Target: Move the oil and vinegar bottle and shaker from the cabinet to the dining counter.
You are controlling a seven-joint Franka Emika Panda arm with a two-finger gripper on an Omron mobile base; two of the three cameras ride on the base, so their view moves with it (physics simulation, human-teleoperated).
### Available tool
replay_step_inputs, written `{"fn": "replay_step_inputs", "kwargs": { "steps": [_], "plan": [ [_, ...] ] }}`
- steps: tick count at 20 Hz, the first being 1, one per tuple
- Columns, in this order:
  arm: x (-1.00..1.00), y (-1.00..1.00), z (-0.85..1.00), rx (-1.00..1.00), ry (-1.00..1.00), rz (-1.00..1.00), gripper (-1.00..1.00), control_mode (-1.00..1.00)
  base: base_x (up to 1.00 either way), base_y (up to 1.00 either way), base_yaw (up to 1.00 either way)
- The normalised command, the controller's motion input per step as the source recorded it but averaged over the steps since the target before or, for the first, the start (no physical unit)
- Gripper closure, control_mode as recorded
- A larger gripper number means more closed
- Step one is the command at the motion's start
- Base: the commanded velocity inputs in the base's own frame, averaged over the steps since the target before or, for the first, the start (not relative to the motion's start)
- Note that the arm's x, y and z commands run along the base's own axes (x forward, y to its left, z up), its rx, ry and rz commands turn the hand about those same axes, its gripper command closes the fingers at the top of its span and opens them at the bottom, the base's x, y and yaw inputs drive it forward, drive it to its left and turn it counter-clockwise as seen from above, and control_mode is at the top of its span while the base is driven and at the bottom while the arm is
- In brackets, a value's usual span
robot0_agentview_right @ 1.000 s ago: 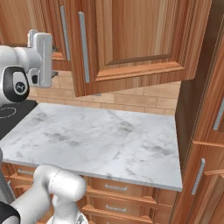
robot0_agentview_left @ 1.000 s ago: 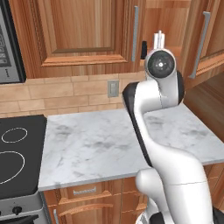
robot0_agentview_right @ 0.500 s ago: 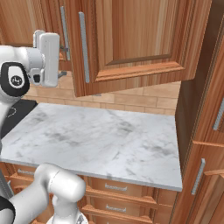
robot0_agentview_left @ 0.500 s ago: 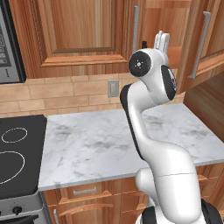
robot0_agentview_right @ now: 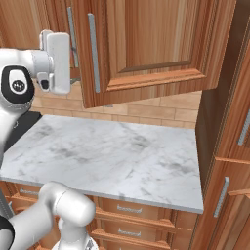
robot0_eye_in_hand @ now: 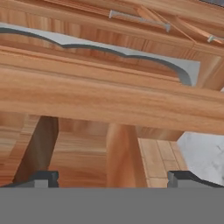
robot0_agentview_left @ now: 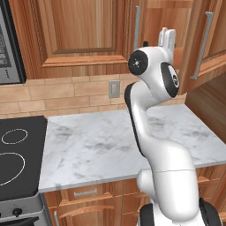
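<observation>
My gripper (robot0_agentview_left: 167, 36) is raised in front of the reddish-brown wall cabinet (robot0_agentview_left: 79, 39), its two dark fingers pointing forward beside a long silver bar handle (robot0_agentview_left: 137, 27). In the right base view the gripper (robot0_agentview_right: 56, 58) sits just left of a cabinet door (robot0_agentview_right: 146, 44) that stands swung out toward me. The hand view has the gripper (robot0_eye_in_hand: 112, 180) open, with nothing between its dark tips, facing wooden cabinet edges (robot0_eye_in_hand: 109, 100) at close range. The oil and vinegar bottle, the shaker and the dining counter are out of view.
A short marble worktop (robot0_agentview_left: 106, 141) runs below the cabinets, backed by tan brick with a wall outlet (robot0_agentview_left: 114, 89). A black stove (robot0_agentview_left: 13, 163) and a microwave (robot0_agentview_left: 6, 44) lie to the left. Tall wooden cabinetry (robot0_agentview_right: 229, 136) closes off the right side, and drawers (robot0_agentview_right: 132, 210) sit below.
The arm's upper joints have swung left while the hand stayed high by the cabinet handle, edging slightly up and closer to the door. The jaws stay open.
</observation>
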Motion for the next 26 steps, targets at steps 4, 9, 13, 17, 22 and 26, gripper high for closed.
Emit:
{"fn": "replay_step_inputs", "kwargs": {
  "steps": [4, 9, 13, 17, 22, 26],
  "plan": [
    [0.16, -0.11, -0.17, 0.06, -0.12, -0.11, -1.00, -1.00, 0.00, 0.00, 0.00],
    [0.22, -0.07, -0.20, 0.09, -0.14, -0.07, -1.00, -1.00, 0.00, 0.00, 0.00],
    [0.19, -0.08, -0.18, 0.12, -0.15, -0.05, -1.00, -1.00, 0.00, 0.00, 0.00],
    [0.15, -0.01, -0.15, 0.12, -0.19, -0.03, -1.00, -1.00, 0.00, 0.00, 0.00],
    [-0.13, 0.00, -0.08, 0.12, -0.16, -0.08, -1.00, -1.00, 0.00, 0.00, 0.00],
    [-0.45, -0.03, -0.06, 0.11, -0.05, -0.25, -1.00, -1.00, 0.00, 0.00, 0.00]
  ]
}}
